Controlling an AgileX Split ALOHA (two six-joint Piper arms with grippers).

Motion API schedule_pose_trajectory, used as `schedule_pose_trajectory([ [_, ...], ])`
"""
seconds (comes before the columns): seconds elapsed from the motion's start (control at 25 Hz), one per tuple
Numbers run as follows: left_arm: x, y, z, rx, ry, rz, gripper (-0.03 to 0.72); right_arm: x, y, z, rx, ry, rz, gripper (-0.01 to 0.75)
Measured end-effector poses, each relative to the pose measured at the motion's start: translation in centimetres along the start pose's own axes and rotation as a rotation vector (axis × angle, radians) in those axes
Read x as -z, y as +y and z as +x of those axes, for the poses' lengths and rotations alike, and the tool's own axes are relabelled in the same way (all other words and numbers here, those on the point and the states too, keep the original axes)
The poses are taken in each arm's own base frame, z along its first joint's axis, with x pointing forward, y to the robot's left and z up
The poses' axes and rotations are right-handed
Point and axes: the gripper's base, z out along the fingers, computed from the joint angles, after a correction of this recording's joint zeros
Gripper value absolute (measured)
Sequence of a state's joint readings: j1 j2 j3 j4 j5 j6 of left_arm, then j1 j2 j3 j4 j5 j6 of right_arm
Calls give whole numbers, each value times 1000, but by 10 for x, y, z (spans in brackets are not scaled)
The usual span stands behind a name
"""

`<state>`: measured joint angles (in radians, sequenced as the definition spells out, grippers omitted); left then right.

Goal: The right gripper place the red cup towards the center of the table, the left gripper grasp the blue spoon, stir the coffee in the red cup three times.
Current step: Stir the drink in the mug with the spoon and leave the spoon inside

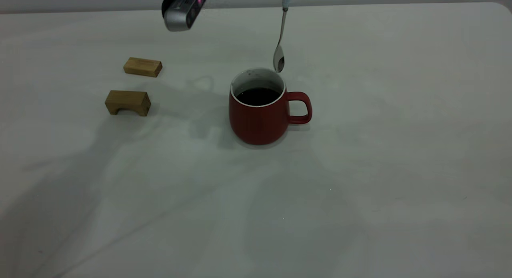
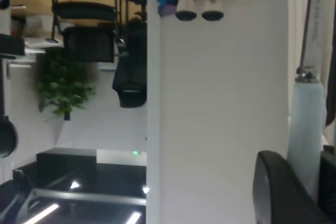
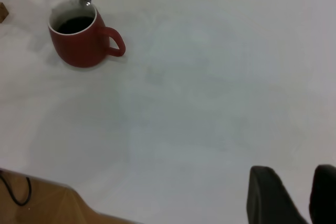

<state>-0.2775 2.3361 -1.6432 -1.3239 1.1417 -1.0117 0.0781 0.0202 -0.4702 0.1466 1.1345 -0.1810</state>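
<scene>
From outside, the red cup (image 1: 259,110) of coffee (image 1: 258,96) is sitting mid-table (image 1: 400,150), lots of bare room around. The blue spoon (image 1: 280,46) is hanging above its rim.

The left gripper (image 2: 310,182) is pinching the spoon's handle.

The right gripper (image 3: 294,195) is waiting far off, jaws apart, holding nothing.

two little tan wooden blocks (image 1: 143,67) (image 1: 128,102) sit near each other, the nearer one has an arched underside.
</scene>
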Motion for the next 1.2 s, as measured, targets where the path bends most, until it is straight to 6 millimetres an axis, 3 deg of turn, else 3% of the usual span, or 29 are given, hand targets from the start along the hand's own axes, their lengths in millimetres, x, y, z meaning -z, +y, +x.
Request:
schedule_pose_trajectory([
  [0.28,4,1,-14,74,-76,-18,168,0,0,0,0,0,0,237],
  [0.72,-18,-4,-73,47,-107,17,168,0,0,0,0,0,0,237],
  [0.88,-22,-11,-80,-49,-75,95,168,0,0,0,0,0,0,237],
  [1.08,-30,-7,-84,56,23,68,168,0,0,0,0,0,0,237],
  [1.2,-29,-2,-84,125,-3,13,168,0,0,0,0,0,0,237],
])
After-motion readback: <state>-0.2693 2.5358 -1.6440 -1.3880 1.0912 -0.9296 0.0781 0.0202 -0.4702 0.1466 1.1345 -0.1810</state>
